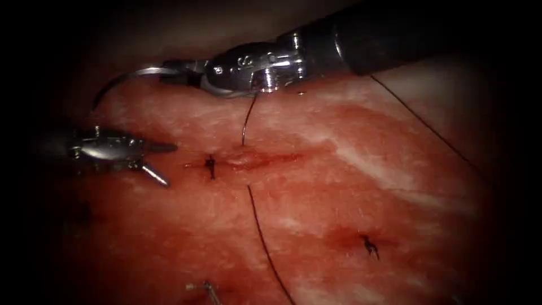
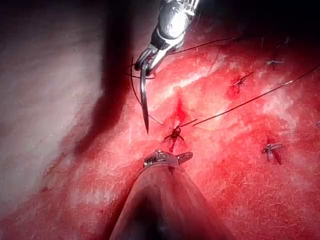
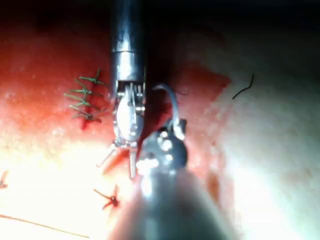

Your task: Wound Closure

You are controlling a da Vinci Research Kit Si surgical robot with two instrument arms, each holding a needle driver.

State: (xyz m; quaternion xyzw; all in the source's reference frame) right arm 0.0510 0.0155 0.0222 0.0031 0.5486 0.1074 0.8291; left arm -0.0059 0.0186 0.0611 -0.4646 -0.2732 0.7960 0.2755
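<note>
My right tool reaches in from the upper right with its jaws shut on the curved needle near its rear end. The needle arcs leftward above the tissue, its point free. In the left wrist view the same needle hangs point down from the right tool. Thread drops from the right tool into the tissue just above the cut. My left tool hovers left of the cut, jaws open and empty. A tied knot sits at the cut's left end.
A second thread strand runs from below the cut toward the lower edge. Another knot lies to the lower right. A long thread crosses the pale tissue at the right. Red fluid wets the surface.
</note>
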